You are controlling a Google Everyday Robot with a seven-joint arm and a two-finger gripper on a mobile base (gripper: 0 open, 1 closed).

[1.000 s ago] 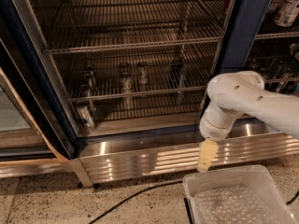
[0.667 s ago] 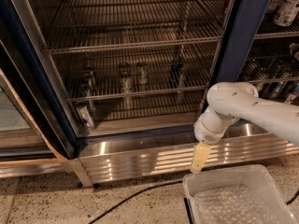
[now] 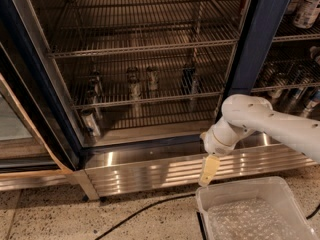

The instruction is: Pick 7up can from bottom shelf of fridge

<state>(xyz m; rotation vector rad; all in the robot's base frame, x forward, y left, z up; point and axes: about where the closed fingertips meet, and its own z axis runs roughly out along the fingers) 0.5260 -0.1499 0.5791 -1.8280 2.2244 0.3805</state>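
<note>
The fridge [image 3: 260, 39] stands with its left door swung open, showing several wire racks. A small silver-topped can with a pale label patch, which looks like the 7up can [image 3: 90, 123], stands at the far left of the bottom shelf [image 3: 160, 119], close to the door frame. Other cans [image 3: 134, 84] stand further back on the same shelf, with a dark one [image 3: 189, 79] among them. My gripper [image 3: 209, 170] hangs from the white arm [image 3: 250, 119] outside the fridge, in front of the ribbed steel base panel [image 3: 150, 171], low and far right of the can. It holds nothing that I can see.
A clear plastic bin [image 3: 250, 214] sits on the floor directly below my gripper. A black cable [image 3: 140, 215] runs across the floor. The open glass door [image 3: 15, 129] juts out at the left. More cans [image 3: 280, 84] fill the right compartment.
My arm and gripper have moved left and slightly down along the base panel. The cans have not moved.
</note>
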